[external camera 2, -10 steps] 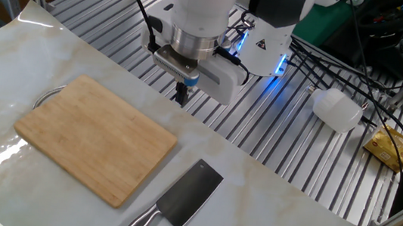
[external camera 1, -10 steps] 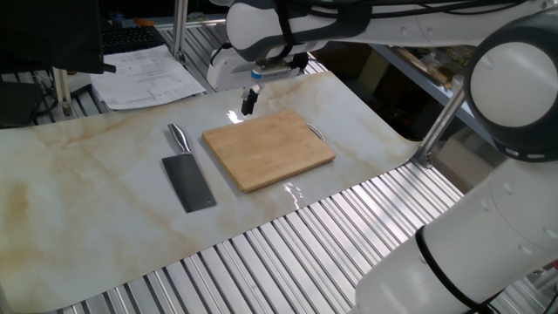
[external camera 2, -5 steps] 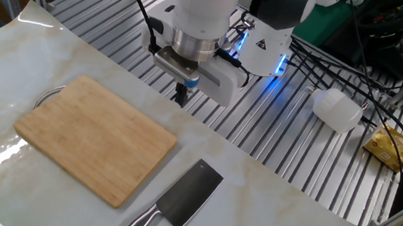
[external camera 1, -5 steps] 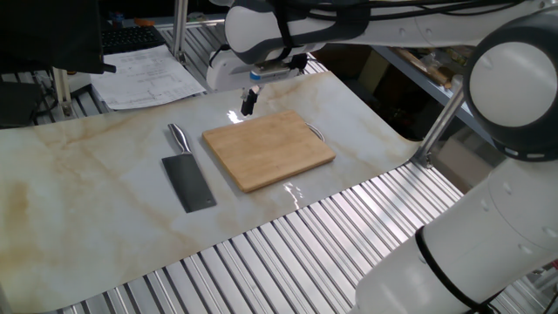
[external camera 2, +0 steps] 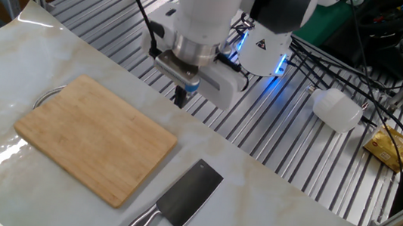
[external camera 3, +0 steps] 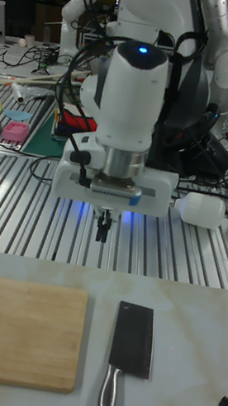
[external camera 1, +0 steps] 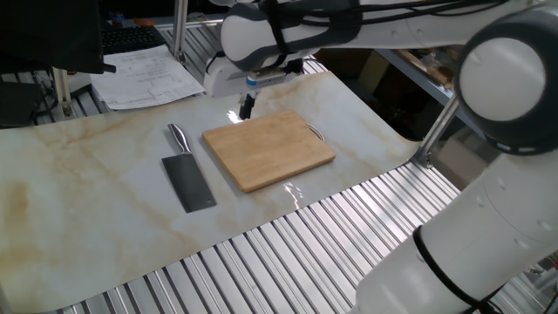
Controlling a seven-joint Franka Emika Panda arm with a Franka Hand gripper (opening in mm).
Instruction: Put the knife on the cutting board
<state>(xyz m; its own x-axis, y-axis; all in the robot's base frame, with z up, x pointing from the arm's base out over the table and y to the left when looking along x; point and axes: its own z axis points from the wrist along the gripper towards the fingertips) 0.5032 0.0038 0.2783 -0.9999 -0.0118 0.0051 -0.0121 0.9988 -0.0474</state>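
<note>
Compared with the frame one second earlier, the gripper (external camera 1: 246,106) is seen shifted slightly leftward in one fixed view, while the knife (external camera 1: 187,169) and the cutting board (external camera 1: 268,148) are unmoved. The fingers (external camera 3: 102,231) are held narrow, almost together, with nothing between them, above the far edge of the marble-patterned table (external camera 1: 78,209). The knife is laid flat just left of the board, not touching it. Printed sheets (external camera 1: 155,73) lie far left; their text cannot be read.
</note>
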